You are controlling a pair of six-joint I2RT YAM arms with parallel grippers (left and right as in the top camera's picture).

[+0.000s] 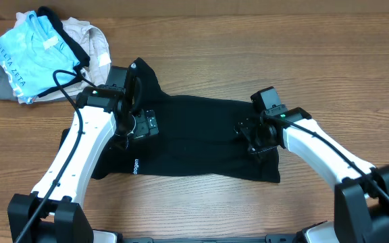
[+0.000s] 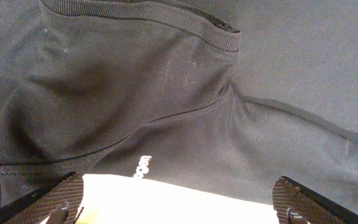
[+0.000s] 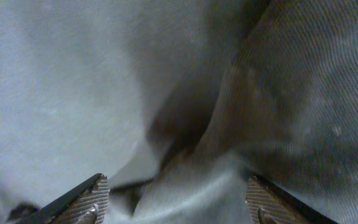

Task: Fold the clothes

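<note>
Light brown wood-grain table fills the overhead view. Pile of crumpled clothes sits at abt 10 o'clock, near the far-left corner. Light blue shirt w/ white lettering lies on top. Beige garment is at the blue shirt's 3 o'clock, touching it. Grey garment pokes out from under the blue one at its 8 o'clock. Narrow black fabric strip runs over the pile btwn blue and beige.
</note>
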